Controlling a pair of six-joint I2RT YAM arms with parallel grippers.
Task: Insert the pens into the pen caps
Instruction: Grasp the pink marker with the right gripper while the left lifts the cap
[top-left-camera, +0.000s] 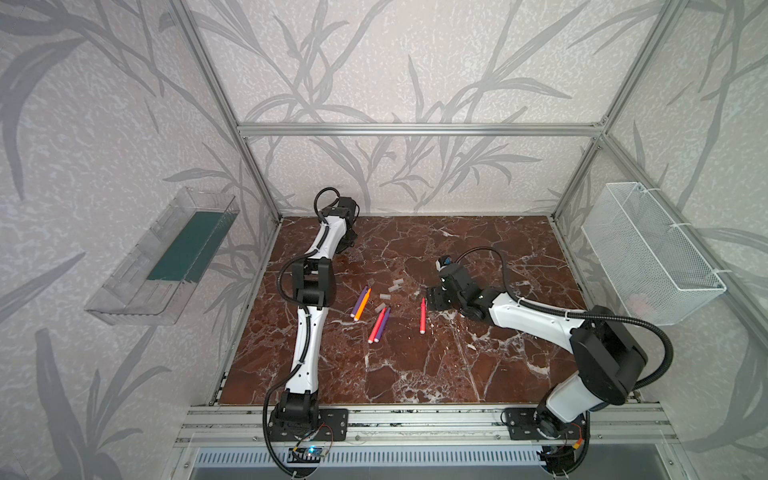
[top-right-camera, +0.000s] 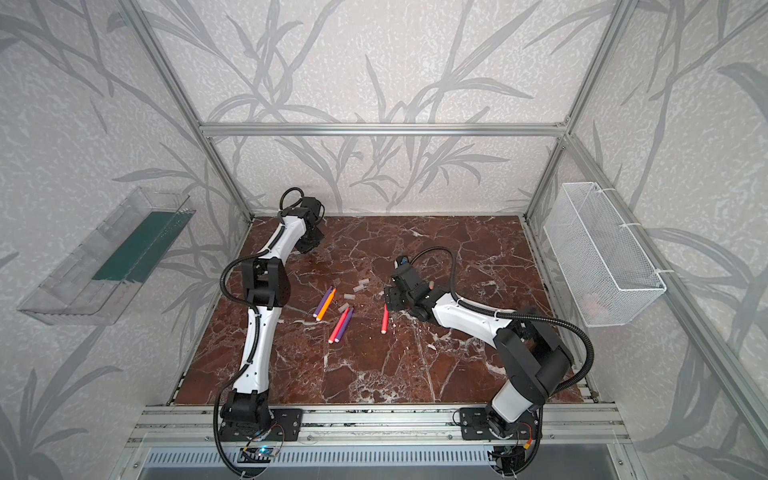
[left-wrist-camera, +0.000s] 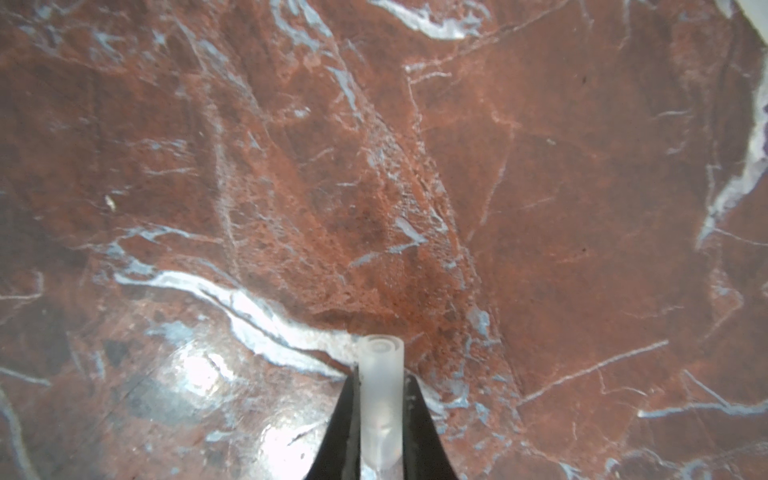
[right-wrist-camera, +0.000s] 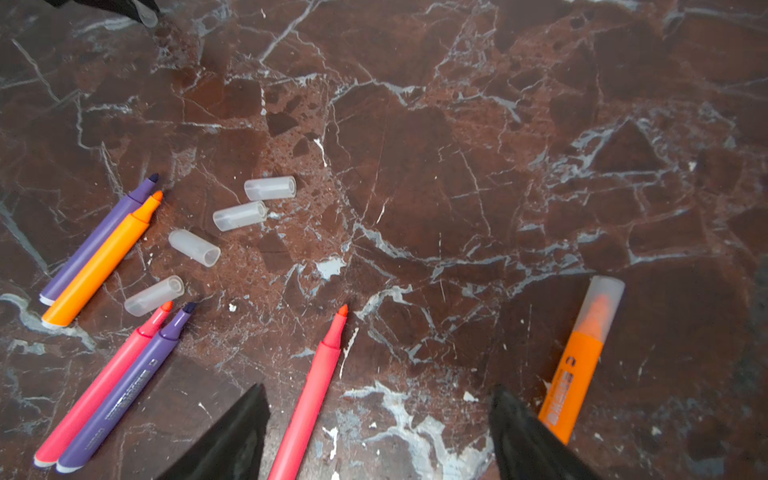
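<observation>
Pinching one pen cap (left-wrist-camera: 381, 401) in the shut left gripper (left-wrist-camera: 381, 372), far off at the tabletop's (top-left-camera: 457, 374) upper left, with the empty right gripper (right-wrist-camera: 378, 387) gaping wide over the lone pink-red pen (top-left-camera: 422, 316), lying mid-frame in a top view, long axis near vertical, tip upward, just left of that nearer claw.

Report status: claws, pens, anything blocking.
Left claw shut on one pen cap. Right claw open, straddling lone pink-red pen, no grip. One orange pen capped; four caps loose. No obstruction seen.
</observation>
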